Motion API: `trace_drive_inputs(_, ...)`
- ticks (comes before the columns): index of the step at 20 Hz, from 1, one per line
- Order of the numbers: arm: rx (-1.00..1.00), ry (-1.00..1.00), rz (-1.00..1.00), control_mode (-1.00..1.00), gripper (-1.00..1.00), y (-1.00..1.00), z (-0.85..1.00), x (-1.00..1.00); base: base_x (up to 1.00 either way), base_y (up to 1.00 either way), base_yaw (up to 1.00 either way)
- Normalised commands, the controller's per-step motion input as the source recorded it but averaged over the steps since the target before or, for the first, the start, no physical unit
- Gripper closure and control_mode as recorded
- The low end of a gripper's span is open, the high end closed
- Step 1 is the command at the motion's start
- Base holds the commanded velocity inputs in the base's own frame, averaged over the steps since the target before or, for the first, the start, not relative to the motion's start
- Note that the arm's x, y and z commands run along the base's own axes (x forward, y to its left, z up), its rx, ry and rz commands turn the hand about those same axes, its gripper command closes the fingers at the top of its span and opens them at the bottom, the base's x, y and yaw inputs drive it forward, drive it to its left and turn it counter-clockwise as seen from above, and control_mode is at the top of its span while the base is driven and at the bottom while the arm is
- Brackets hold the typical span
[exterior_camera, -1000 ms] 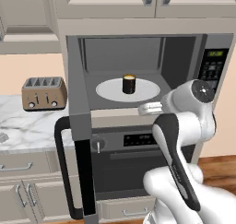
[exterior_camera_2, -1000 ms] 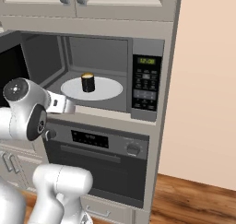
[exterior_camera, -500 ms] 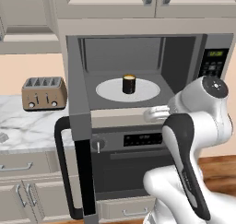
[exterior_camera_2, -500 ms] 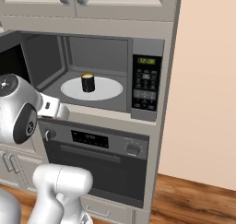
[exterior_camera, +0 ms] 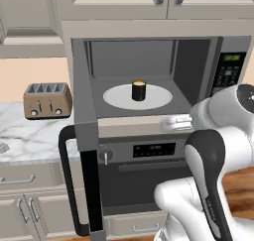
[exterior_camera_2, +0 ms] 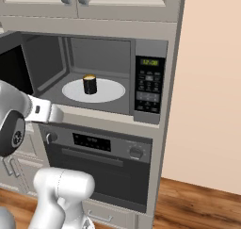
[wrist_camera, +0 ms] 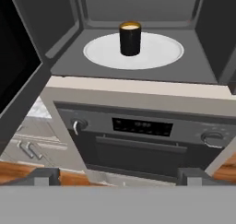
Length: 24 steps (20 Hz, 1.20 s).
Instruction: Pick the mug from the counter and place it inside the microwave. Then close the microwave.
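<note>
The black mug (exterior_camera: 138,90) (exterior_camera_2: 90,84) (wrist_camera: 130,38) with a tan rim stands upright on the white turntable (wrist_camera: 159,52) inside the microwave (exterior_camera: 228,71) (exterior_camera_2: 149,82). The microwave door (exterior_camera: 84,136) (wrist_camera: 23,71) hangs wide open to the left, its black handle (exterior_camera: 69,180) facing left. My gripper (wrist_camera: 119,176) (exterior_camera: 177,120) is open and empty. It sits in front of and below the microwave opening, well back from the mug. The white marble counter (exterior_camera: 34,136) lies to the left.
A tan toaster (exterior_camera: 47,100) stands on the counter, and a small grey cube (exterior_camera: 2,147) lies at its left edge. The knobbed oven (exterior_camera: 149,150) (exterior_camera_2: 103,148) (wrist_camera: 143,126) sits directly under the microwave. Cabinets hang above.
The arm has drawn back and to the right, away from the microwave opening. The mug stays still on the turntable and the door remains open.
</note>
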Motion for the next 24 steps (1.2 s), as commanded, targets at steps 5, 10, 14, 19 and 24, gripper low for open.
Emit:
trace_drive_inputs(5,0.0,-0.14,0.0,-1.0,-1.0,0.0,0.42,-0.41,0.0,0.0,0.0)
trace_drive_inputs(10,0.0,-0.07,0.0,-1.0,-1.0,0.0,0.2,-0.48,0.0,0.0,0.0)
trace_drive_inputs(14,0.0,-0.01,0.0,-1.0,-1.0,0.0,0.04,-0.75,0.0,0.0,0.0)
trace_drive_inputs(19,0.0,-0.02,0.0,-1.0,-1.0,0.0,0.0,-0.56,0.0,0.0,0.0)
trace_drive_inputs(24,0.0,-0.15,0.0,-1.0,-1.0,0.06,0.05,-0.29,0.0,0.0,0.0)
